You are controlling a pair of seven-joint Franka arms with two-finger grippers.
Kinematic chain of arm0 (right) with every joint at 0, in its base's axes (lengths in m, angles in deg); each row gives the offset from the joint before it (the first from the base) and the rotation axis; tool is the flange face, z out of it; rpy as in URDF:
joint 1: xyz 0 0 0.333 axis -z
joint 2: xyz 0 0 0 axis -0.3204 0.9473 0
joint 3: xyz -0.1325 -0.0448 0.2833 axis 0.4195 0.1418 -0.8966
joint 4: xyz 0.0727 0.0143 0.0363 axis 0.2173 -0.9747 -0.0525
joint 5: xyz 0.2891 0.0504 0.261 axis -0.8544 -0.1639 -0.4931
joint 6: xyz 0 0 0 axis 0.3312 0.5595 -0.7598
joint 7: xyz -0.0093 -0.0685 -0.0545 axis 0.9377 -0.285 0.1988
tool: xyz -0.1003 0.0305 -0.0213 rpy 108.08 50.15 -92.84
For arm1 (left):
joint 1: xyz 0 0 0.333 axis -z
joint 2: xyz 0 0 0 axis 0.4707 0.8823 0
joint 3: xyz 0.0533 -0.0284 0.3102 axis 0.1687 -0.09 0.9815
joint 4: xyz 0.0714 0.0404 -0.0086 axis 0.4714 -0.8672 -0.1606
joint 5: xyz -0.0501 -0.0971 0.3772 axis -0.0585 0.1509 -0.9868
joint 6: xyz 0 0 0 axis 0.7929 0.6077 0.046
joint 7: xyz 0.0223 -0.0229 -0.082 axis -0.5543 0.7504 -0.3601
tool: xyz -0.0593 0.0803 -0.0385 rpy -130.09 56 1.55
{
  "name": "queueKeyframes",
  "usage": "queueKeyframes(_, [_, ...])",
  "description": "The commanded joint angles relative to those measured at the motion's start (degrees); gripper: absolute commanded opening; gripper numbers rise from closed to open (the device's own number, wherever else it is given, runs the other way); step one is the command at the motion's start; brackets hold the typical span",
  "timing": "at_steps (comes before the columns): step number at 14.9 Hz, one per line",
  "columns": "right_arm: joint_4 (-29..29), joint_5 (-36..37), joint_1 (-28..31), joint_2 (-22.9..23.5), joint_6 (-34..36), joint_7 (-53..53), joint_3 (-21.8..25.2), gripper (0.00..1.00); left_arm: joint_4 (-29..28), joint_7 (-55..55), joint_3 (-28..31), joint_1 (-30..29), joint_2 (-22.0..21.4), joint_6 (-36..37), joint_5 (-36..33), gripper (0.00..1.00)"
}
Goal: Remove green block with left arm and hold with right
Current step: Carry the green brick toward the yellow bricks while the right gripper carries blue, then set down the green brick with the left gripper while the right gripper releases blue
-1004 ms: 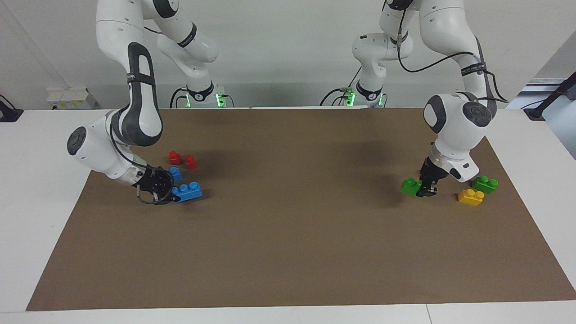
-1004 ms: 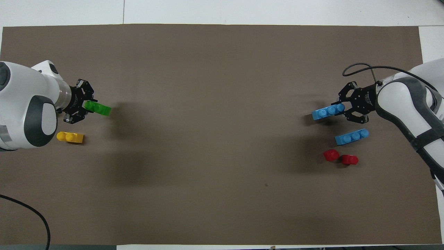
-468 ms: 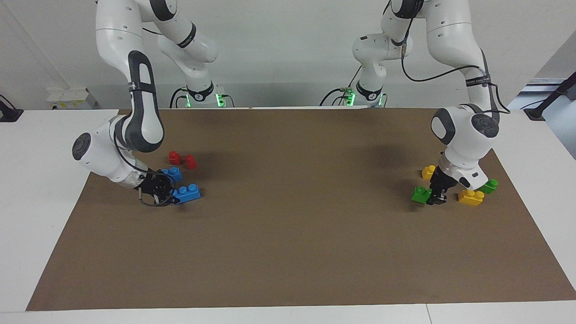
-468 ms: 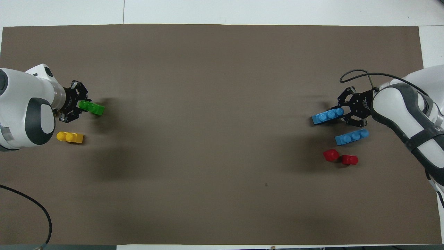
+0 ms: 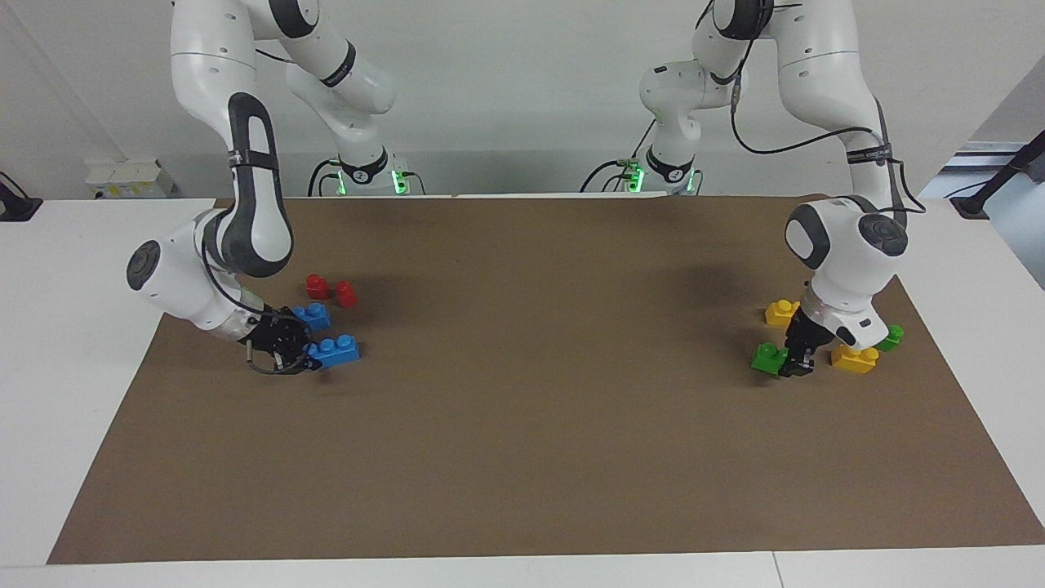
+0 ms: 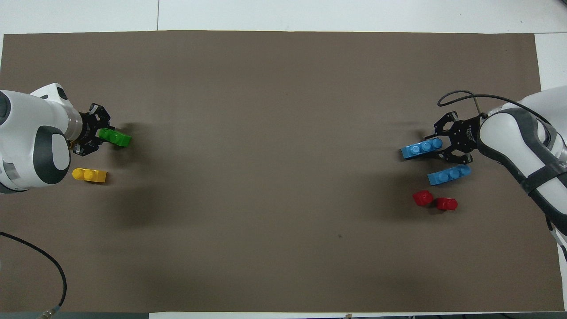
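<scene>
My left gripper [image 5: 793, 363] is shut on one end of the green block [image 5: 767, 358], a two-stud brick held low, at or just above the brown mat near the left arm's end. In the overhead view the green block [image 6: 115, 138] sticks out from the left gripper [image 6: 102, 135] toward the table's middle. My right gripper [image 5: 304, 356] is opening around a blue three-stud brick [image 5: 335, 351], low over the mat at the right arm's end. In the overhead view that blue brick [image 6: 421, 148] also sticks out of the right gripper [image 6: 439, 145].
Beside the left gripper lie two yellow bricks [image 5: 854, 359] [image 5: 781, 312] and a second green brick [image 5: 891, 336], partly hidden by the arm. Near the right gripper lie a second blue brick [image 5: 312, 314] and two red pieces [image 5: 317, 286] [image 5: 346, 294]. The brown mat [image 5: 531, 425] covers the table.
My left gripper has carried the green block down and toward the left arm's end of the table. My right gripper has shifted slightly with the blue brick.
</scene>
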State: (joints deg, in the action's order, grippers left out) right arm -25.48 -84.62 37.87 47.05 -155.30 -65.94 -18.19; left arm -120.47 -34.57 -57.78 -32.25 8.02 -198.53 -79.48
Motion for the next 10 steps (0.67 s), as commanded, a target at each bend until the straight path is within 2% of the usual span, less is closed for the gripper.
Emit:
queueKeyframes(1, [-0.4,-0.3,0.9,-1.0,1.2,-1.7,-0.9,0.94,-0.2,1.5,-0.5,-0.7,0.7,-1.7,-0.7,0.0])
queueKeyframes(2, [0.3,-0.3,0.9,-1.3,2.9,-2.0,-0.9,0.99,-0.2,1.6,-0.4,-0.7,0.8,-1.8,-0.7,0.0])
queueKeyframes(4, [2.8,-0.2,0.6,-2.1,6.7,-3.4,-0.8,0.99,-0.2,2.2,-0.4,-0.7,0.8,-1.6,-0.7,0.0])
queueKeyframes(5, [3.7,0.2,0.5,-2.7,8.1,-3.8,-0.8,0.99,-0.2,2.5,-0.5,-0.8,0.8,-1.5,-0.7,0.12])
queueKeyframes(6, [4.0,0.3,0.7,-4.0,9.0,-3.7,-0.8,0.99,-0.2,2.7,-0.5,-0.8,0.8,-1.4,-0.7,0.32])
queueKeyframes(8, [4.3,1.1,0.6,-7.0,10.1,-3.0,-0.8,1.0,0.0,3.1,-0.4,-0.8,0.7,-1.1,-0.7,0.91])
queueKeyframes(9, [5.0,2.4,0.4,-8.1,11.4,-2.8,-0.8,1.0,0.0,3.2,-0.4,-0.7,0.7,-1.0,-0.7,1.0])
queueKeyframes(10, [6.5,3.9,0.3,-8.9,13.0,-2.2,-0.9,1.0,0.1,3.3,-0.5,-0.7,0.6,-0.8,-0.7,1.0])
